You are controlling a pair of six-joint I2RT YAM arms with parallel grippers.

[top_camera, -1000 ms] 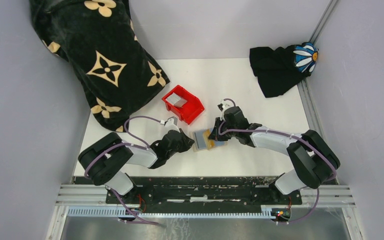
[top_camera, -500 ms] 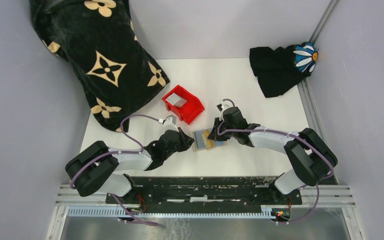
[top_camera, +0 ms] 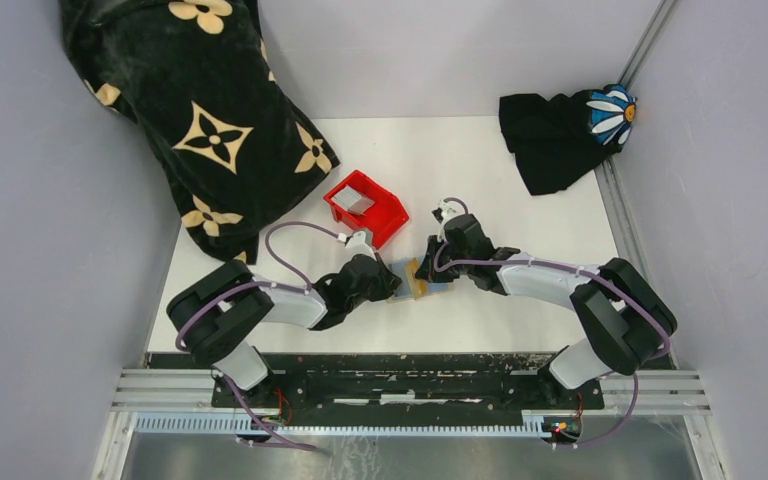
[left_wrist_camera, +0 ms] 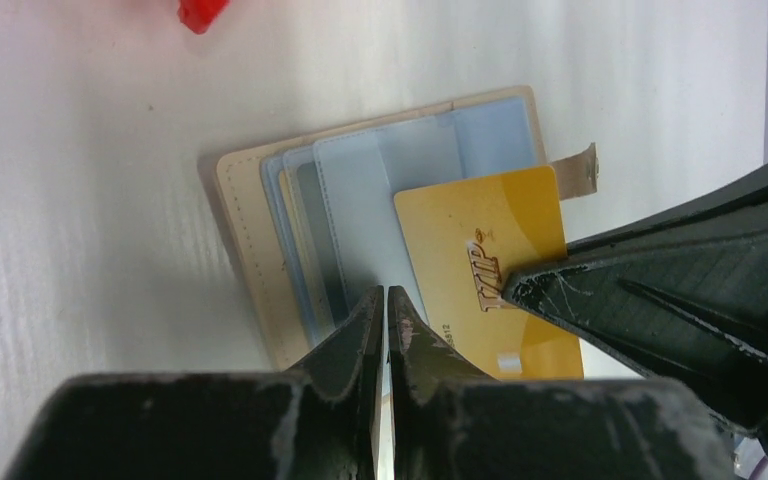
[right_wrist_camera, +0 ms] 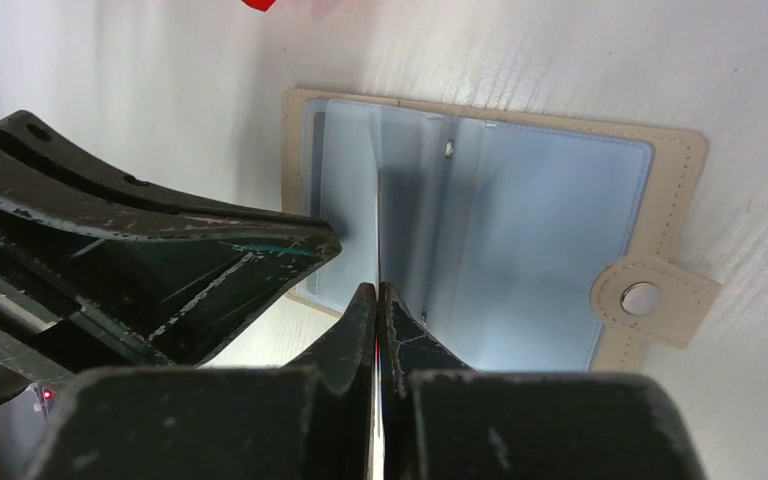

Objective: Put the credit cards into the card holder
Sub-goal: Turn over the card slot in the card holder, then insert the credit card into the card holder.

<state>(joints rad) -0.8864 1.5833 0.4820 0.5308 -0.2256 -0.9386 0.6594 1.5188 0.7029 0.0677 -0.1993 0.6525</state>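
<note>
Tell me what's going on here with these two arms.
The card holder lies open on the table between both arms. The right gripper, jaws shut, holds a gold card over its clear sleeves. The left gripper, jaws also shut, is just over the sleeves. The card is not yet in a slot.

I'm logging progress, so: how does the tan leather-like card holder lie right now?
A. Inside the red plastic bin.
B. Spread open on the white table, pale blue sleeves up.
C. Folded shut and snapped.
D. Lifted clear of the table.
B: the tan leather-like card holder lies spread open on the white table, pale blue sleeves up, its snap tab unfastened at one side.
</note>
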